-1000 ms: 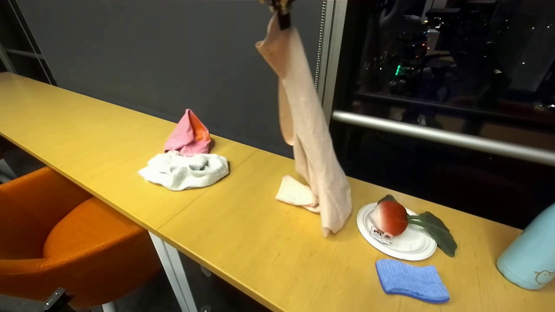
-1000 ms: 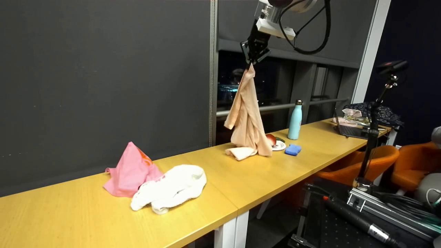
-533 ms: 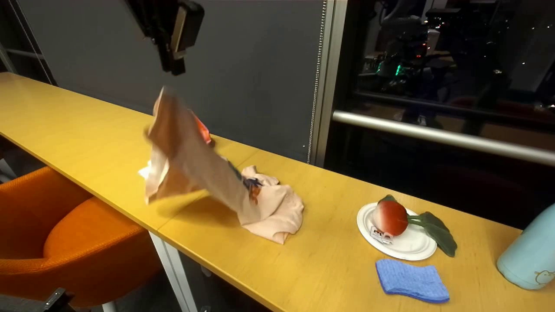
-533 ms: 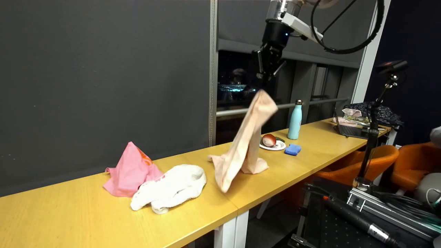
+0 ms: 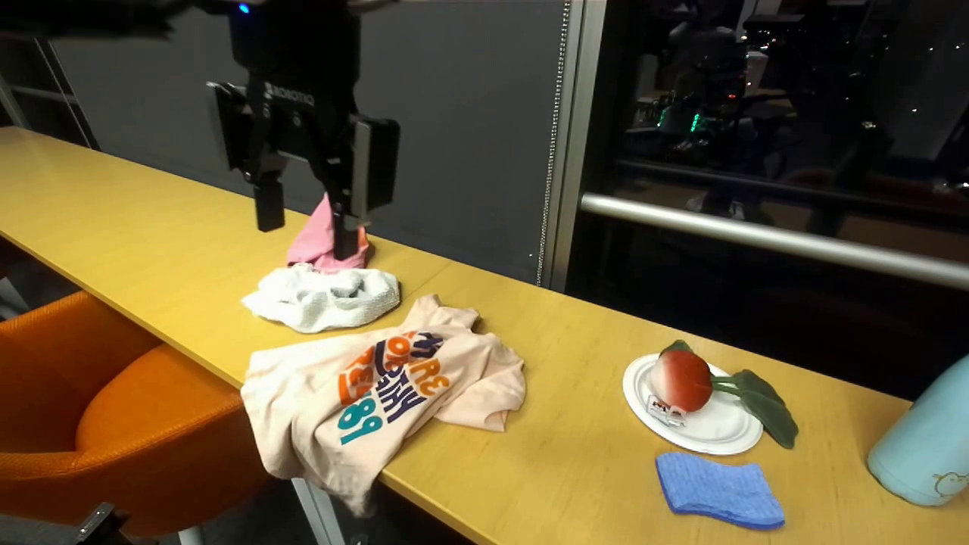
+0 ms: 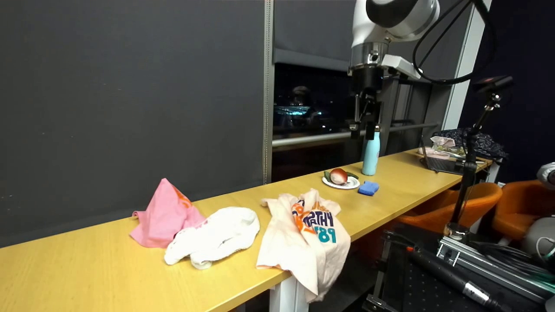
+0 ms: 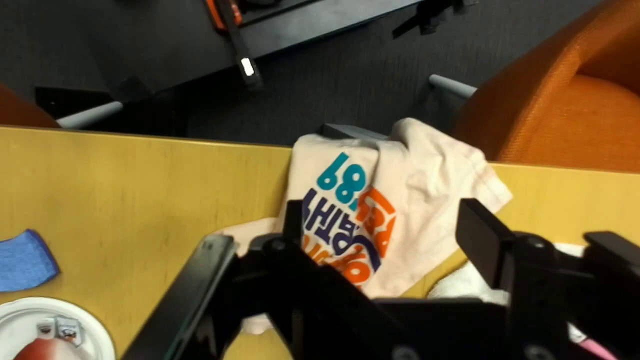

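Dark grey blinds (image 6: 130, 108) hang behind the long yellow desk (image 6: 86, 268); over it the fingers (image 5: 269, 208) hover spread apart, clear of the peach printed shirt (image 5: 318, 393), which lies rumpled and partly drooping off the edge; a white cloth (image 5: 322, 299) sits just beside the shirt.

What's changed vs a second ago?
The jaws let go of the shirt. It hung from them; now it lies on the table, print showing, nearer the white cloth, one end draped over the edge. The jaws opened and moved down and away from the window. Unchanged: white cloth, pink cloth, plate, vegetable, blue sponge, bottle.
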Robot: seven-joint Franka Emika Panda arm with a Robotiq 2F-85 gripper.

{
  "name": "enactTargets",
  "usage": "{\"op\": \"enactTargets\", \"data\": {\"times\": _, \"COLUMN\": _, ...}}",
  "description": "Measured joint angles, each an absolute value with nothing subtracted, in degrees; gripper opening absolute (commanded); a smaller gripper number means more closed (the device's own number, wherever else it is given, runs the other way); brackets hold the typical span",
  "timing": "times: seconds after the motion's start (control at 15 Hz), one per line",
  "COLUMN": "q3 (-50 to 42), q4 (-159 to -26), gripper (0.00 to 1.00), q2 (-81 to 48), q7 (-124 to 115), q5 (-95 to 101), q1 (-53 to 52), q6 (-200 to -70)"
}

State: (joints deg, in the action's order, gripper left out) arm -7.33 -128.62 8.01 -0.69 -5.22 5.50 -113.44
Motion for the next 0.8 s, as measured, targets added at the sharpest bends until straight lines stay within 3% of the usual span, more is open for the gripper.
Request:
{"op": "enactTargets", "data": {"times": 0.4, "q3": -10.4, "q4": -123.8, "gripper": 1.0, "q2": -6.0, "q7": -0.7, "q5": 0.1, "q1": 10.3, "q6": -127.2}}
{"op": "enactTargets", "data": {"times": 0.8, "q3": -11.7, "q4": -119.5, "gripper": 1.0, "q2": -16.0, "q7": -7.2, "q5": 2.5, "q1": 11.1, "q6": -129.7}}
